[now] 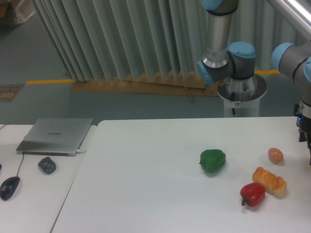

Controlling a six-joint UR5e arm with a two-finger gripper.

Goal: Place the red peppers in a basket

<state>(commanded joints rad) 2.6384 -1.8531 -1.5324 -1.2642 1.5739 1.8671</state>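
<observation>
Jaws sat cropped at the frame's right edge, their state impossible to tell. Red pepper [252,193] lay lower right on the surface [146,184], touching the bread loaf [269,181], open room leftward.

Robotics lab or test room. Grey-and-blue jointed robot arm [228,53] on a round pedestal base [241,94] behind a white bench [146,184]. Pleated grey curtain [121,39] walls off the work area; yellow safety line [48,81] taped on a plain grey-green floor. Closed laptop [56,136] and wired mouse [9,187] on a side desk at left. Plastic play food laid out on the bench as test props.
</observation>
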